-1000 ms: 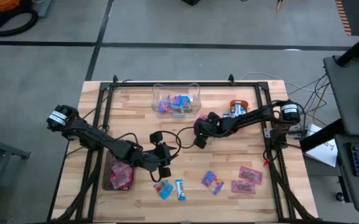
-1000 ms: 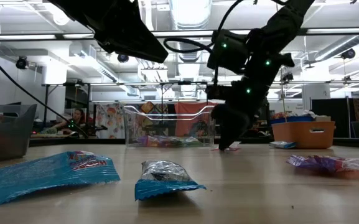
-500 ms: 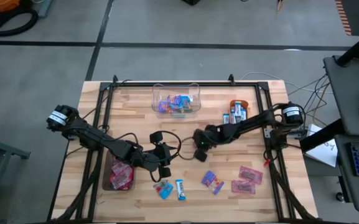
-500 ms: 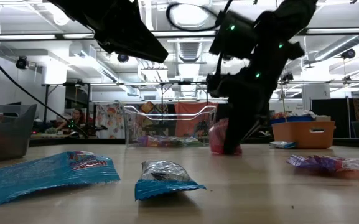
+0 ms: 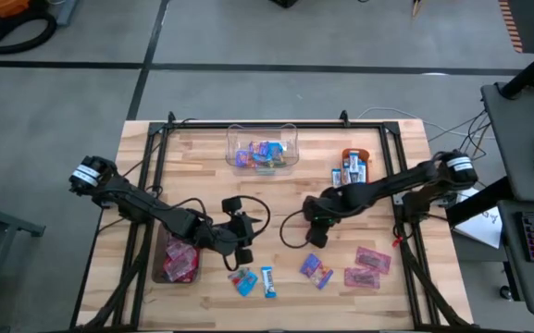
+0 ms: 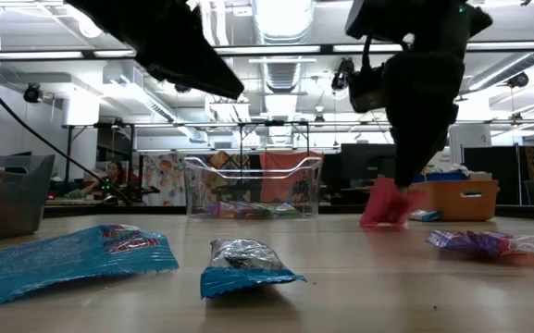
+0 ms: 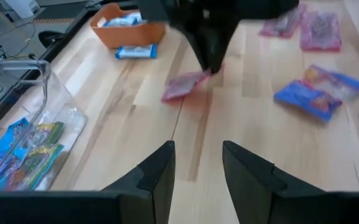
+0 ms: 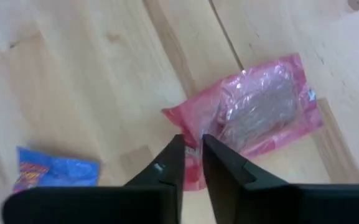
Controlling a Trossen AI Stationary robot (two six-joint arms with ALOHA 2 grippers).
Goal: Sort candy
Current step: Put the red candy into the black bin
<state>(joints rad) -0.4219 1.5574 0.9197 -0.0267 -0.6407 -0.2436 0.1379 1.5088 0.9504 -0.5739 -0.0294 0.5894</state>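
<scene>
While the left gripper (image 5: 244,242) is waiting half open near the table's middle, the right gripper (image 8: 191,144) is pinching 1 shiny pink candy packet (image 8: 254,118) by its edge, just above the wooden table (image 5: 192,166). 2 pink packets (image 5: 366,267) are lying nearby.

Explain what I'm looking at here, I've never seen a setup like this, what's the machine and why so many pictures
It is a robot with two dark arms at a wooden table, filmed from overhead, from table height, and from each wrist. Wrapped candy lies scattered on the table, with more in a clear box and an orange bowl. The right gripper pinches the edge of a pink candy packet, which hangs from it just above the wood. The left gripper waits open above the table, holding nothing.
</scene>
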